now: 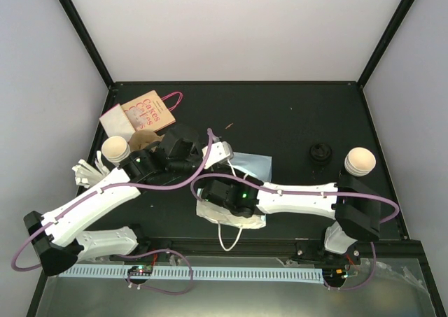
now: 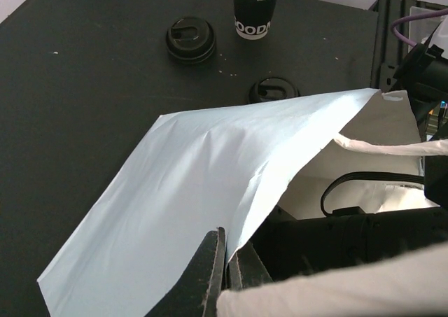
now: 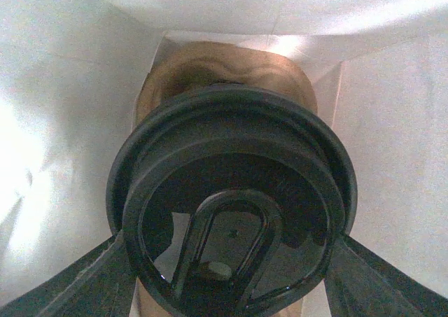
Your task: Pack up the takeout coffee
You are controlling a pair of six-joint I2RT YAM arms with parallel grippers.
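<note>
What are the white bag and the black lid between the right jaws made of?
The bag looks like thin matte white paper: it holds sharp creases and a ragged edge. The lid is probably moulded black plastic, glossy: light glints along its rim and ridges.

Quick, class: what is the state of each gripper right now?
Left gripper: closed, pinching the edge of the white paper bag.
Right gripper: closed around a round black plastic cup lid, inside the bag.
</note>
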